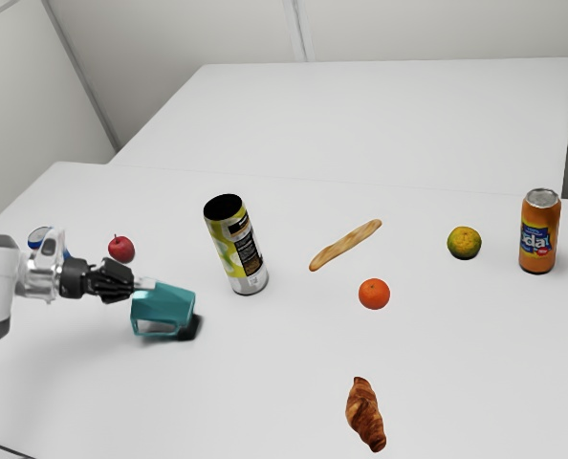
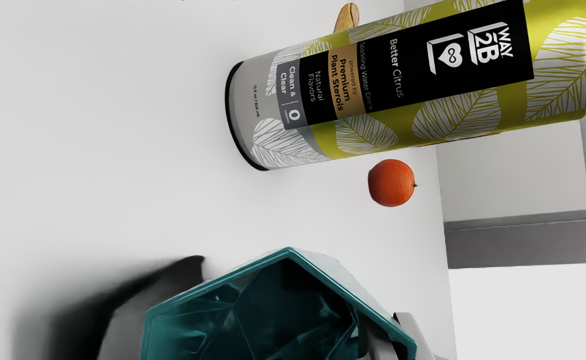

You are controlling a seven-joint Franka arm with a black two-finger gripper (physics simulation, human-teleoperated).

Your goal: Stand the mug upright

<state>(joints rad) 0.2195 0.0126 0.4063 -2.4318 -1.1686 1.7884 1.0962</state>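
The gripper [image 1: 147, 284] is at the upper rim of the teal mug [image 1: 165, 304] in the exterior view, closed on its wall. The mug lies on its side, its mouth toward the hand and its handle on the lower side. In the wrist view the gripper [image 2: 397, 336] has one finger inside the mug [image 2: 277, 300] and the other outside, pinching the wall between them. A dark shadow falls beside the mug; whether it touches the table, I cannot tell.
A tall, leaning can [image 1: 236, 245] stands near the mug. Beyond are a baguette [image 1: 346, 245], an orange [image 1: 374, 294], a croissant [image 1: 365, 415], a greenish fruit [image 1: 464, 243] and a soda can [image 1: 539, 231]. An apple [image 1: 121, 249] and a blue-white object [image 1: 41, 237] are behind the arm.
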